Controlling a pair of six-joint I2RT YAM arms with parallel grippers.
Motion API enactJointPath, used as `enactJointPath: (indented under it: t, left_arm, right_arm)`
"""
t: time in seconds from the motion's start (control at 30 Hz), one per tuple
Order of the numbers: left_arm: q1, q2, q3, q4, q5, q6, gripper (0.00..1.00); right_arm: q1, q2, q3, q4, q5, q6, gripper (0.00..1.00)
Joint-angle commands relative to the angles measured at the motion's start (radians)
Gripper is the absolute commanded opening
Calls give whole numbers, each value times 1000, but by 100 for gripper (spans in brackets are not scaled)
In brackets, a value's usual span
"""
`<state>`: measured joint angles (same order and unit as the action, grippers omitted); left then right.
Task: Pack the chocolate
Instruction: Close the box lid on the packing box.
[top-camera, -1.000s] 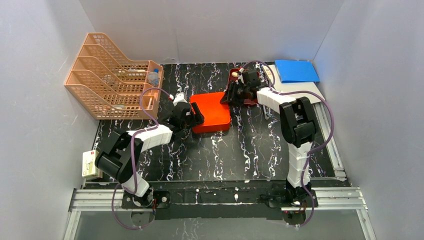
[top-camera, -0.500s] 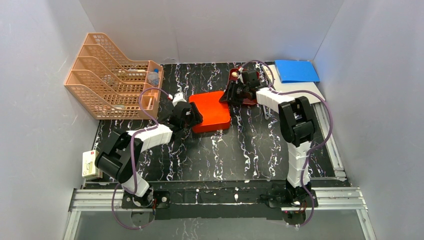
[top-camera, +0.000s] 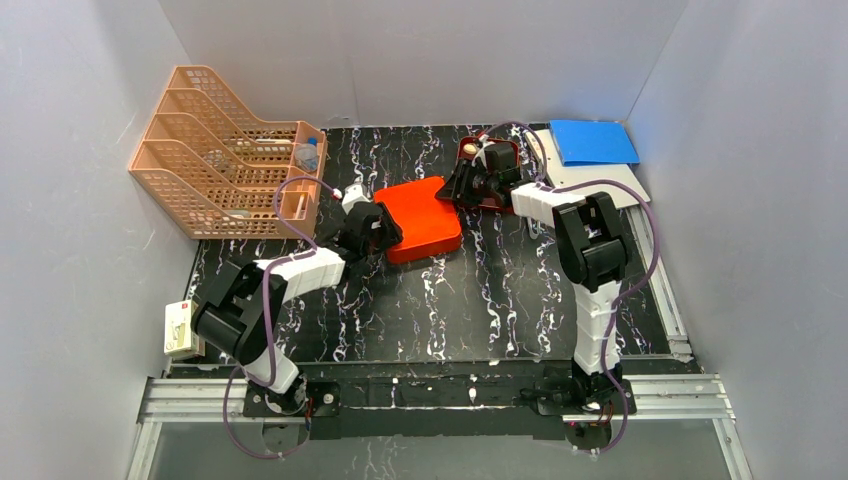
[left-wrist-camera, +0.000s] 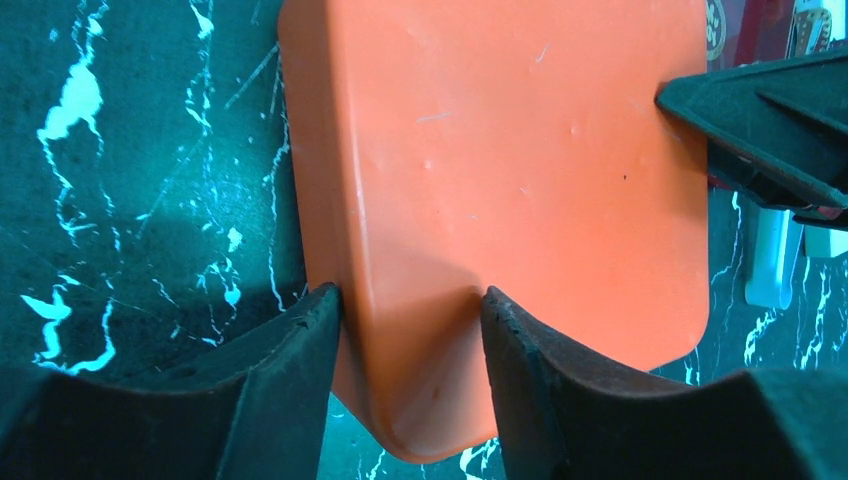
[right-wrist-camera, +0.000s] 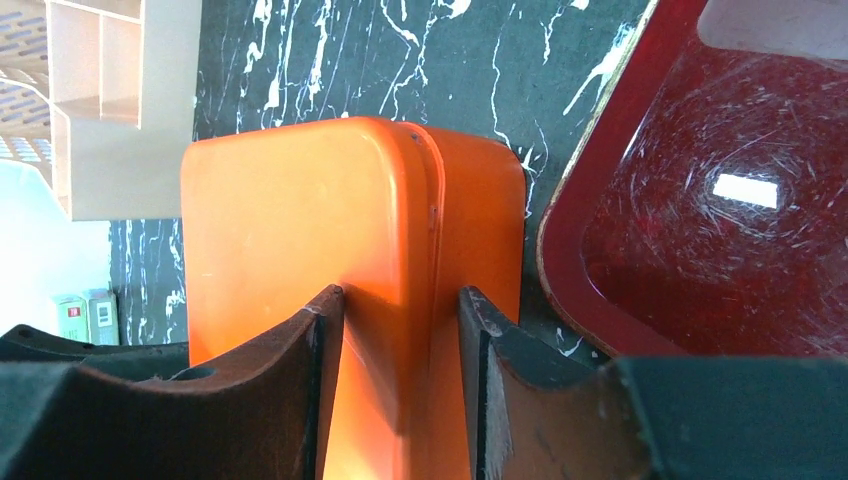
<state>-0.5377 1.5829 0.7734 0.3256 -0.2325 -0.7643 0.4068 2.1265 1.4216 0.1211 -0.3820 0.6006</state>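
Observation:
An orange-red box (top-camera: 425, 215) lies closed side up in the middle of the black marbled table. My left gripper (top-camera: 385, 232) straddles its near left corner, a finger pressed to each side of that corner (left-wrist-camera: 412, 300). At the box's far right corner (right-wrist-camera: 300, 220), my right gripper (top-camera: 462, 190) clamps the edge between its fingers (right-wrist-camera: 402, 300). Just right of the box stands a dark red tray (right-wrist-camera: 720, 230). One small pale piece of chocolate (top-camera: 467, 148) shows at the tray's far left corner. Any other chocolate is hidden.
A peach mesh file organiser (top-camera: 225, 150) with a small bottle (top-camera: 308, 153) stands at the back left. A blue folder (top-camera: 592, 140) on a white sheet (top-camera: 600, 185) lies at the back right. Small pale cartons sit at the table's left edge.
My left gripper's jaws have closed onto the box's near left corner. The box has shifted slightly toward the back. The right gripper has moved a little left with it.

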Motion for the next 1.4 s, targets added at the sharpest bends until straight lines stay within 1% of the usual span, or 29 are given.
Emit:
enactJointPath:
  t: [0.0,0.03,0.1,0.2,0.3,0.43,0.83,1.1,1.37]
  left_arm:
    - [-28,37,-30,-112,64,19,55]
    - [-28,34,-28,-119,61,21,57]
    - [-27,28,-23,-130,58,27,61]
    - [-19,21,-10,-149,51,35,64]
    - [-4,14,-3,-159,48,38,65]
    - [11,14,4,-165,43,37,65]
    - [21,43,67,-194,30,63,64]
    - [21,62,109,-220,29,88,64]
    - [21,62,112,-234,28,102,64]
  right_arm:
    - [56,87,-134,-272,46,-42,49]
    - [56,75,-137,-267,46,-41,54]
    - [57,60,-134,-267,45,-42,60]
    - [56,32,-124,-269,52,-45,62]
    - [55,15,-109,-284,59,-49,63]
    - [55,4,-113,-292,51,-48,60]
    - [74,-115,-298,-194,46,18,59]
    - [105,-186,-392,-158,65,49,59]
    - [119,-227,-460,-130,71,77,59]
